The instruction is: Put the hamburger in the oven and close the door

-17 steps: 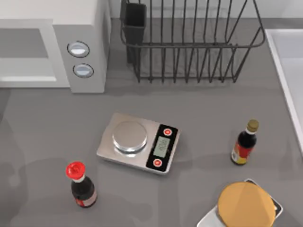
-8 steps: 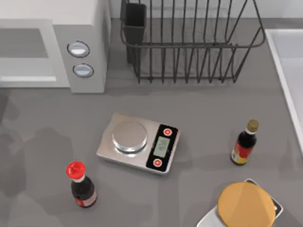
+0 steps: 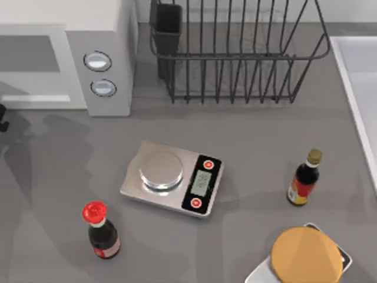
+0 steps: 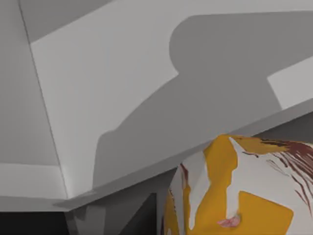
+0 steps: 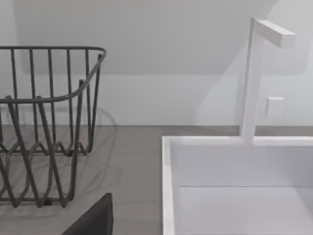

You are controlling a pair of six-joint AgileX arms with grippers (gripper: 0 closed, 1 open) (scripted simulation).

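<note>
The left hand (image 3: 2,118) sits at the surface's (image 3: 253,130) left edge, just in front of the oven (image 3: 100,65). The hamburger (image 4: 244,186) is right against this hand, facing the oven's pale inside. Whether the hand grips it cannot be told. The right arm is parked facing the rack (image 5: 44,122) and sink (image 5: 234,186).

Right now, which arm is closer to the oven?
Left. A dark bit of it shows at the table's left edge just in front of the oven. The right wrist camera looks at the sink, far across the table.
</note>
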